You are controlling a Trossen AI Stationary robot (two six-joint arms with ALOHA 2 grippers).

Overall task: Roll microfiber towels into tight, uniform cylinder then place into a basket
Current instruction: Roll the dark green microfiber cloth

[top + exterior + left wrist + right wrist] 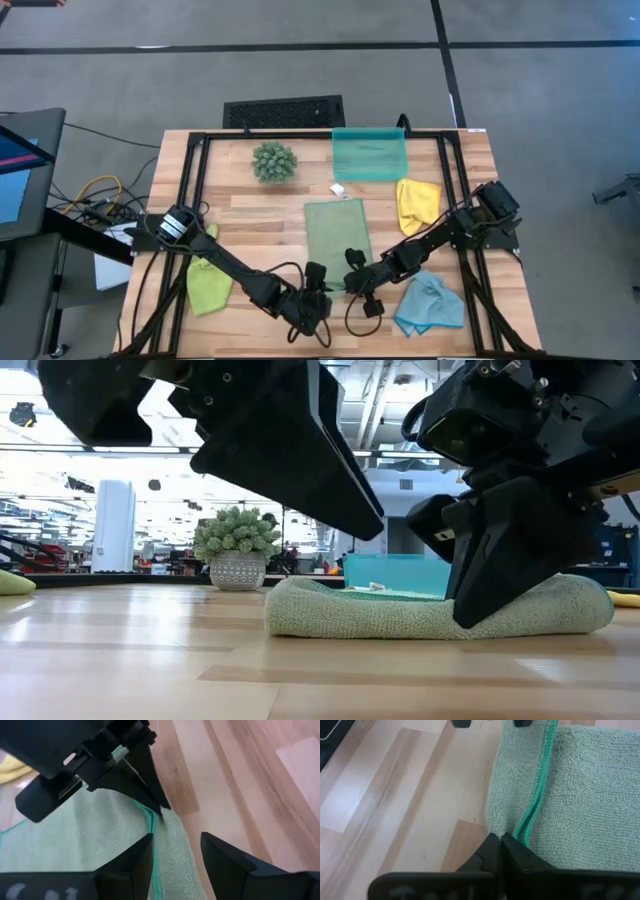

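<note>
My two arms fill the low view, up close over the wooden table [260, 205]. Spread flat mid-table lies the sage green towel [338, 240], its long axis running from the near edge toward the far side, its near end folded over into a thick soft hem. My right gripper [501, 845] has its fingers pinched together on that hem's corner, right where the green stitched edge doubles back. My left gripper [176, 851] stands beside it with fingers parted, the hem's edge between them, nothing gripped.

Far end, in line with the towel: the teal basket [369, 156], apart from it; whether anything lies in it I cannot tell. The light blue towel [430, 303] is crumpled under my right arm, the yellow towel [417, 200] sits just right of the sage one, the lime green towel [207, 282] lies under my left arm. The spiky plant ball [274, 161] stands left of the basket.
</note>
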